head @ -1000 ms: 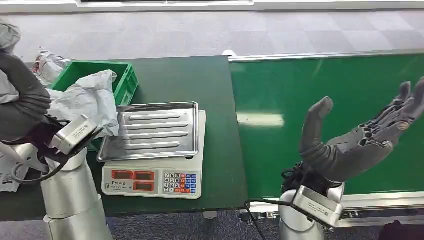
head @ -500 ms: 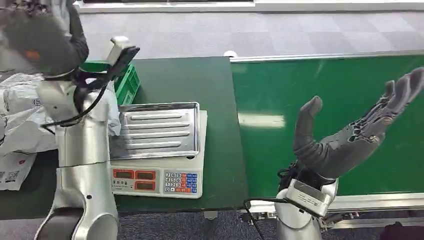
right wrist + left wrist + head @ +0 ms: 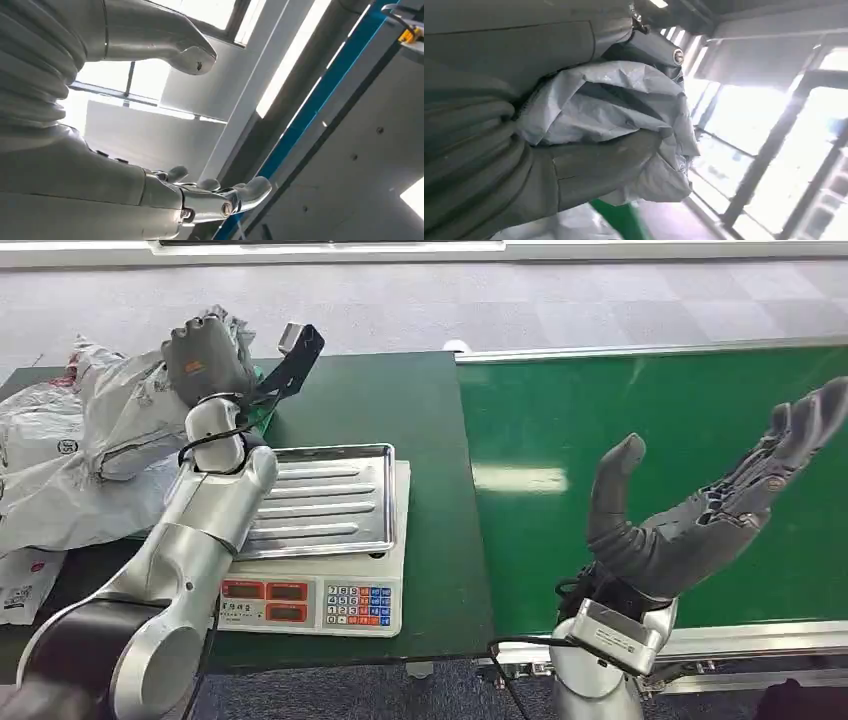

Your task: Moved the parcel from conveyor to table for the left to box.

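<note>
My left hand (image 3: 205, 360) is raised over the back left of the table and grips a crumpled grey plastic parcel (image 3: 614, 115); the wrist view shows thumb and fingers closed around it. The green box (image 3: 258, 418) lies just beneath that hand, mostly hidden by my forearm and by other grey parcels (image 3: 110, 430) heaped on it. My right hand (image 3: 700, 515) is held palm up above the green conveyor belt (image 3: 650, 410), fingers (image 3: 240, 192) spread and nothing in it.
A weighing scale (image 3: 310, 602) with a bare steel tray (image 3: 320, 500) stands on the dark green table (image 3: 400, 410), right of my left arm. More grey parcels spill over the table's left edge (image 3: 40, 510).
My left arm swung down and back from the table's front left to above the green box, carrying the parcel. The right hand barely moved.
</note>
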